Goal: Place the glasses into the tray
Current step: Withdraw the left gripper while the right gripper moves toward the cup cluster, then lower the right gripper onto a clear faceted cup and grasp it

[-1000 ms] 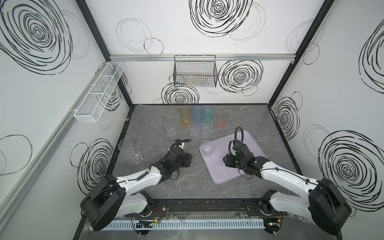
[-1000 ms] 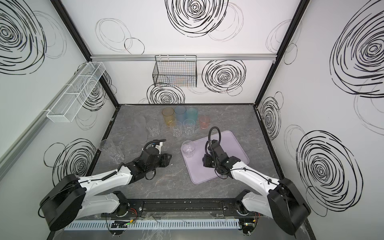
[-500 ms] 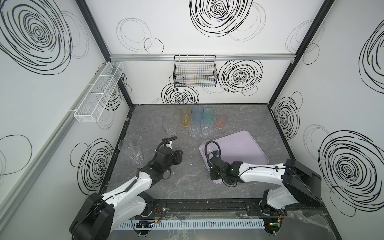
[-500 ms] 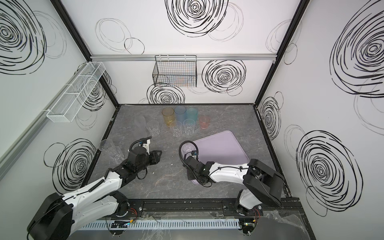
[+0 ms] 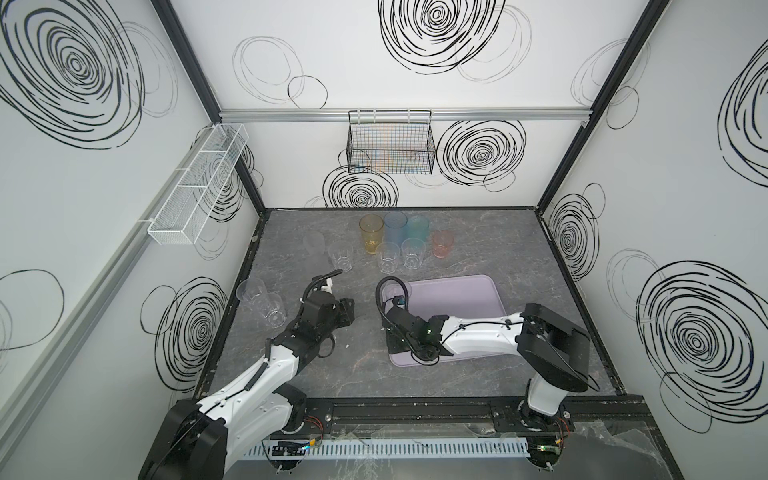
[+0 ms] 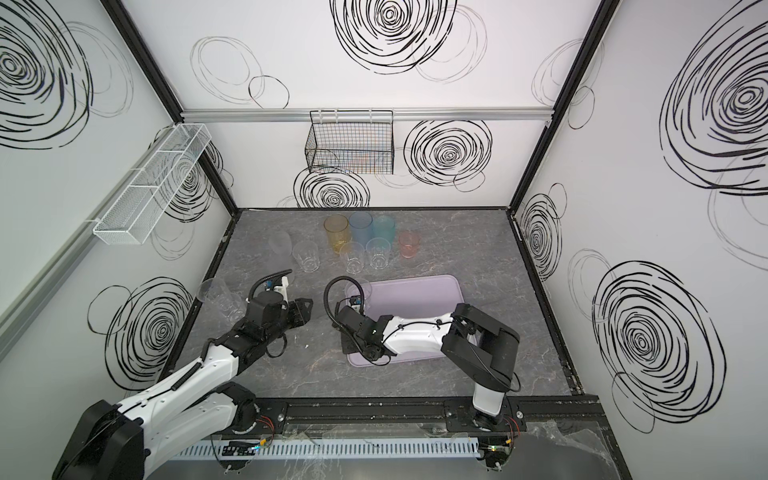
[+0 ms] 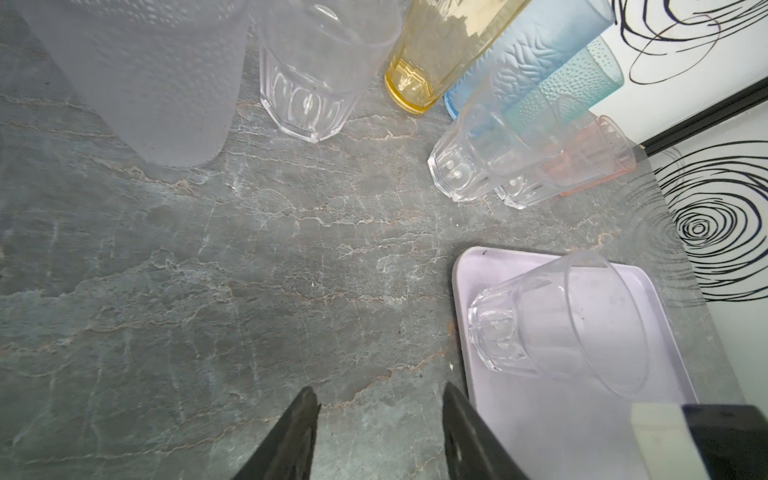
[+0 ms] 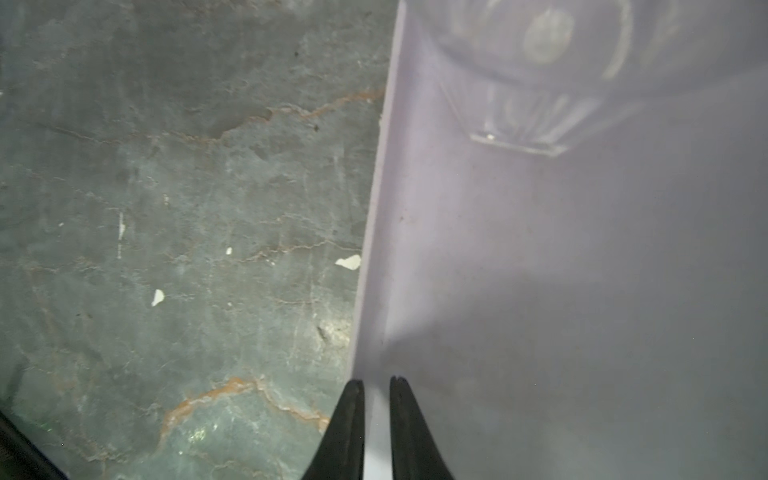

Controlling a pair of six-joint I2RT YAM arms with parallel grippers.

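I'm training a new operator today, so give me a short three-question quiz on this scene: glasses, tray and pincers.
1. How many glasses stand in the tray?
2. True or false: the left pincer holds a glass.
3. The right pincer is shut on: A a glass, B the tray's rim, C nothing.
Key: 1 one; 2 false; 3 B.
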